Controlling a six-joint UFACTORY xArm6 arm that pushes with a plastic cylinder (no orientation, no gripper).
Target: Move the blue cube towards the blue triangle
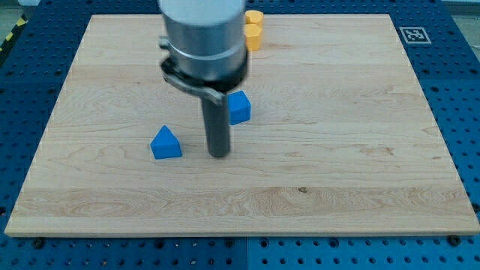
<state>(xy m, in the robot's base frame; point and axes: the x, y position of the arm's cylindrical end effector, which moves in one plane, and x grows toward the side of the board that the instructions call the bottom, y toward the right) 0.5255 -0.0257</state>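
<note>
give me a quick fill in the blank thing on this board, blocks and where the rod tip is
1. The blue triangle lies to the view's ____ of my tip.
2. The blue cube sits on the view's ____ side of the rod, partly hidden behind it.
3. The block at the view's top edge of the wooden board, beside the arm's body, is ____ in colour.
4. My tip stands between the two ____ blocks.

Missing words: left; right; yellow; blue

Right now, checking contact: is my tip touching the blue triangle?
No, my tip stands clear to the right of the blue triangle, bare board between them.
</note>
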